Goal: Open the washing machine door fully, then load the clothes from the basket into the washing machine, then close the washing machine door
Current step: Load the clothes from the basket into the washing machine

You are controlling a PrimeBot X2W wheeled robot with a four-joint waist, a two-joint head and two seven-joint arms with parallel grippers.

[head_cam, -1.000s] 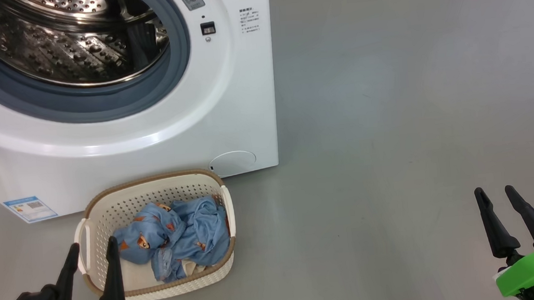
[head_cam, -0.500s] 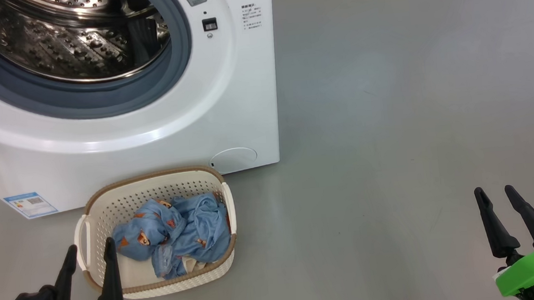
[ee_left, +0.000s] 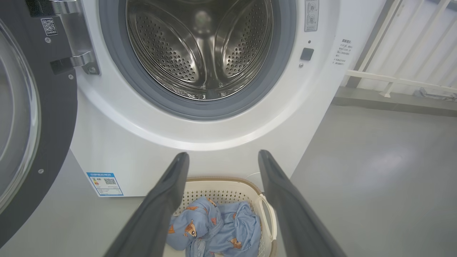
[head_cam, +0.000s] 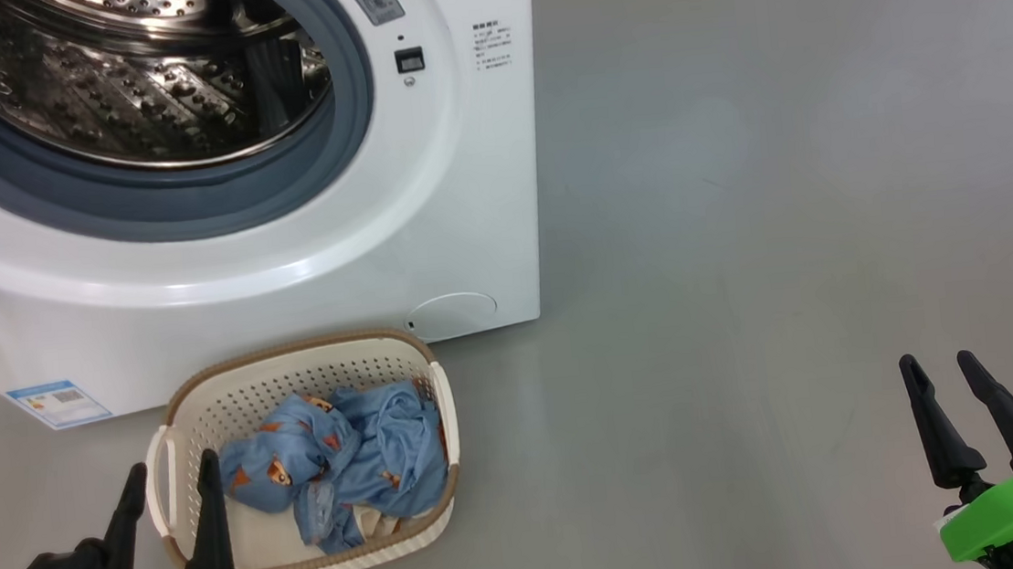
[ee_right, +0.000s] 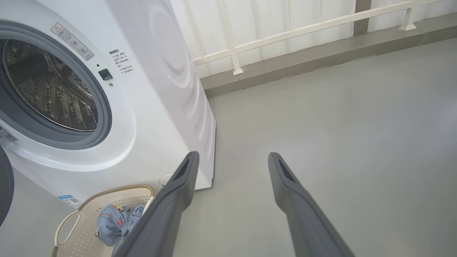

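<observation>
Head view: smooth grey floor (head_cam: pixel 784 205)

Glossy steel drum (ee_left: pixel 200 46), soft cloth clothes (head_cam: pixel 338 460), plastic basket (head_cam: pixel 294 376)

A: Where does the head view sit?
B: High, tilted steeply down at the floor (head_cam: pixel 784 205); the washing machine (head_cam: pixel 287 285) lies upper left, the basket (head_cam: pixel 292 347) beneath.
A: The wrists?
B: Left one low and near, facing straight into the drum (ee_left: pixel 203 46). Right one farther right, angled across the machine towards a white railing (ee_right: pixel 229 35). All share basket and drum.
</observation>
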